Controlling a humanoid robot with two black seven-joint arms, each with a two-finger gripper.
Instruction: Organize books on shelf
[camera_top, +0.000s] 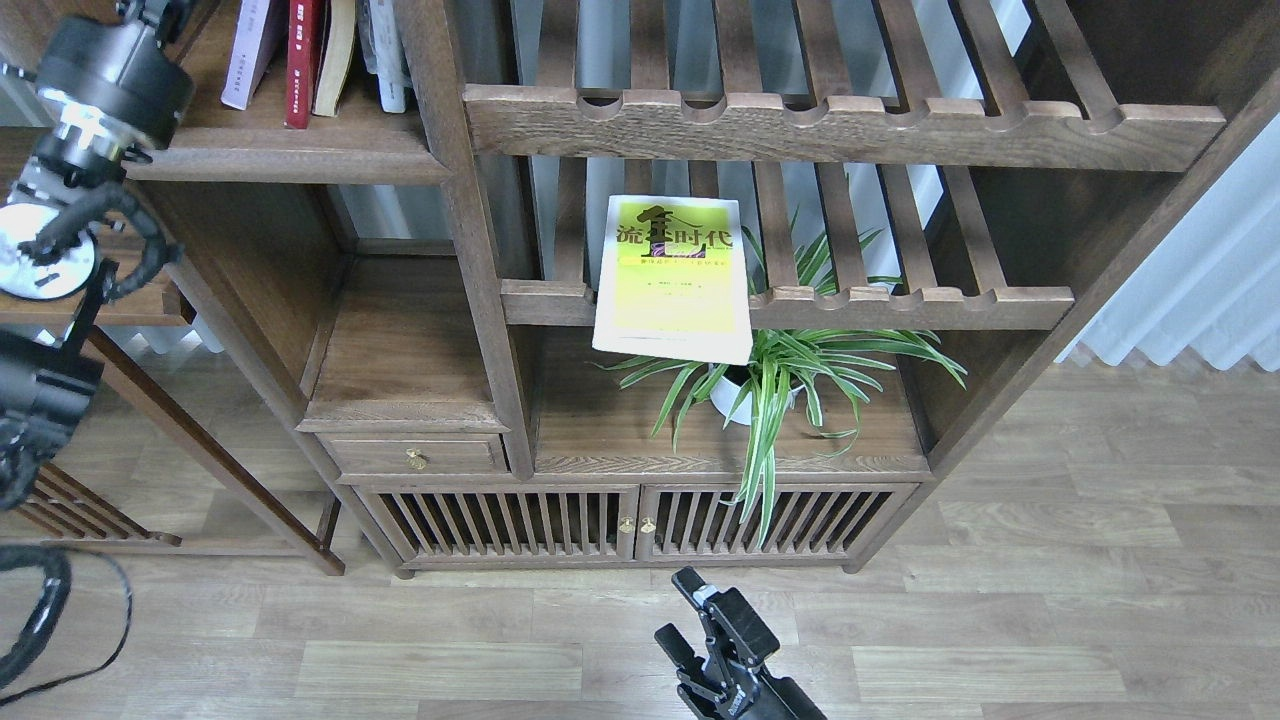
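A yellow-green book (672, 278) with black Chinese characters lies flat on the lower slatted rack, its front edge overhanging the rail. A dark red book (300, 60) and a white book with a lilac edge (245, 55) stand upright on the solid plank shelf (290, 160) at the upper left. My left arm rises along the left edge. Its gripper (150, 8) is at the top edge left of those books, mostly cut off. My right gripper (676, 607) is open and empty, low over the floor in front of the cabinet.
Other upright books (365, 50) stand right of the red one. A potted spider plant (770, 385) sits under the yellow-green book. An upper slatted rack (840, 125), a drawer with a brass knob (415, 458) and slatted cabinet doors (640, 522) are nearby.
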